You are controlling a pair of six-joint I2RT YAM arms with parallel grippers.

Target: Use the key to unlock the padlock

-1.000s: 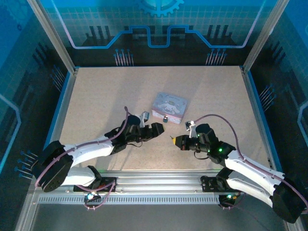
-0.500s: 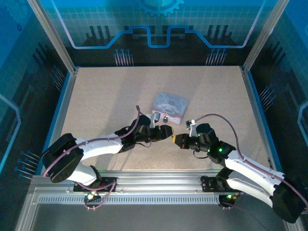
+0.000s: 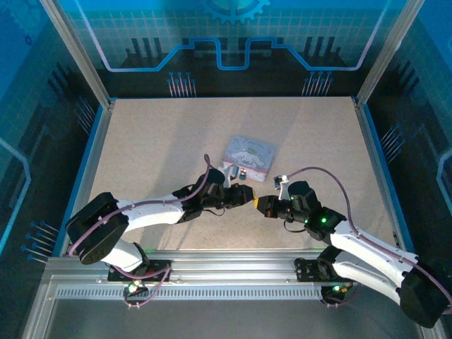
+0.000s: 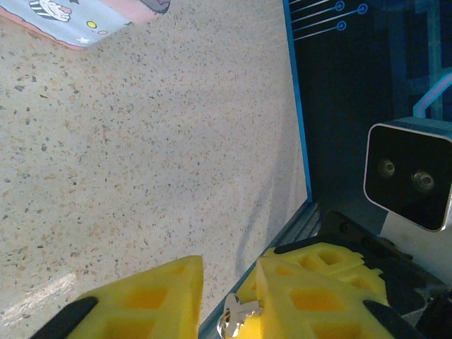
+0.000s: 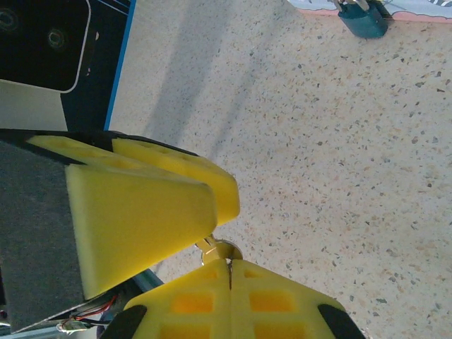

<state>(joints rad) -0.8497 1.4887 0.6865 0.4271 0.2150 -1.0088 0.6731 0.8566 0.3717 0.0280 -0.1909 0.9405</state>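
The right gripper [image 5: 229, 272] pinches the key [image 5: 219, 249] between closed pads. The left gripper [image 4: 229, 282] stands narrowly apart around the key's head; contact is unclear. Beyond, the padlock [image 5: 364, 18] rests against the near side of the closed tin [image 3: 251, 152].

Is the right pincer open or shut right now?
Shut. The right pincer has its yellow pads pressed together, with the key pinched at their tips.
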